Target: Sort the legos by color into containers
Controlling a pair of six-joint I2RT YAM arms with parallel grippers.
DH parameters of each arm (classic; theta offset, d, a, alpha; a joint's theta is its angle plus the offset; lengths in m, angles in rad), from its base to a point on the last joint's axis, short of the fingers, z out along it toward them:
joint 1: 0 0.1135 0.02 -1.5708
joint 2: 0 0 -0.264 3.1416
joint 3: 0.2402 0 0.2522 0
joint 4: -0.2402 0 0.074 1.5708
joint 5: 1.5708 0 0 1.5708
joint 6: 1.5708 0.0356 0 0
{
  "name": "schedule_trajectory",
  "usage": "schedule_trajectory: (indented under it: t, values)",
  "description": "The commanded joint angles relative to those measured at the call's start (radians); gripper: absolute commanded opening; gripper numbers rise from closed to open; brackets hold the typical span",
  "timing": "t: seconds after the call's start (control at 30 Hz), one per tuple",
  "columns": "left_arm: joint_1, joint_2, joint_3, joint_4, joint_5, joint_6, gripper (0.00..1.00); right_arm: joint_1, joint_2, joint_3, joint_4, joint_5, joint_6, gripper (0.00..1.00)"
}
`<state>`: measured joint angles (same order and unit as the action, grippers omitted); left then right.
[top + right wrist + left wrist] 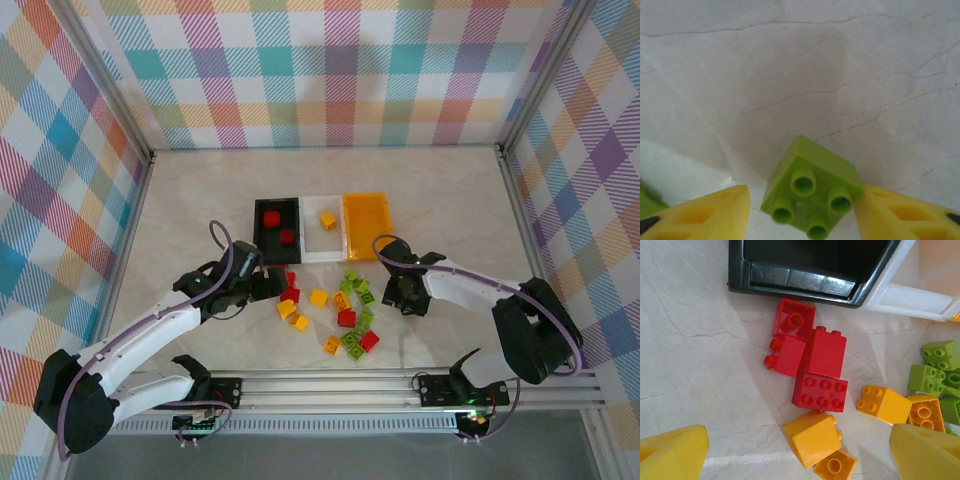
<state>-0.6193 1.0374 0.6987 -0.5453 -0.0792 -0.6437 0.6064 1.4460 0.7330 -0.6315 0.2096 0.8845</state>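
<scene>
Loose legos (347, 318) scattered, two red in black bin (258, 231), one yellow in white bin (312, 238)

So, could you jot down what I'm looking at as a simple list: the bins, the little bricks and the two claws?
black plastic bin: two red bricks inside
white plastic bin: one yellow brick inside
orange-yellow plastic bin: no brick seen inside
loose studded plastic bricks: red, yellow, lime green, scattered on table between the arms
left gripper: open, over the red and yellow ones
right gripper: open, fingers either side of one lime green brick
</scene>
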Motion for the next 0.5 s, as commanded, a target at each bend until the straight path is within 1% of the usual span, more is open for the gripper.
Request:
schedule_trajectory:
  t: [0.0,0.1,0.17,0.2,0.33,0.4,0.47]
  values:
    - [-0.003,-0.023,-0.022,0.000,0.001,-0.008,0.94,-0.006,0.021,0.019,0.005,0.009,-0.005,0.49]
    - [-0.003,-0.028,-0.023,-0.006,-0.002,-0.010,0.96,-0.006,0.009,0.020,0.009,0.002,-0.014,0.42]
    - [-0.003,-0.029,-0.024,-0.007,-0.002,-0.010,1.00,-0.007,-0.011,0.031,0.005,0.010,-0.029,0.38]
    - [-0.003,-0.032,-0.025,-0.010,-0.002,-0.009,1.00,-0.006,-0.023,0.041,0.000,0.015,-0.041,0.37]
    - [-0.003,-0.045,-0.025,-0.013,0.001,-0.001,1.00,-0.005,-0.083,0.107,-0.016,-0.004,-0.104,0.34]
    - [-0.003,-0.054,-0.023,-0.017,0.000,0.006,1.00,-0.006,-0.103,0.144,0.007,-0.032,-0.152,0.33]
    - [-0.003,-0.066,-0.022,-0.019,0.000,0.010,1.00,-0.006,-0.084,0.205,0.016,-0.050,-0.191,0.33]
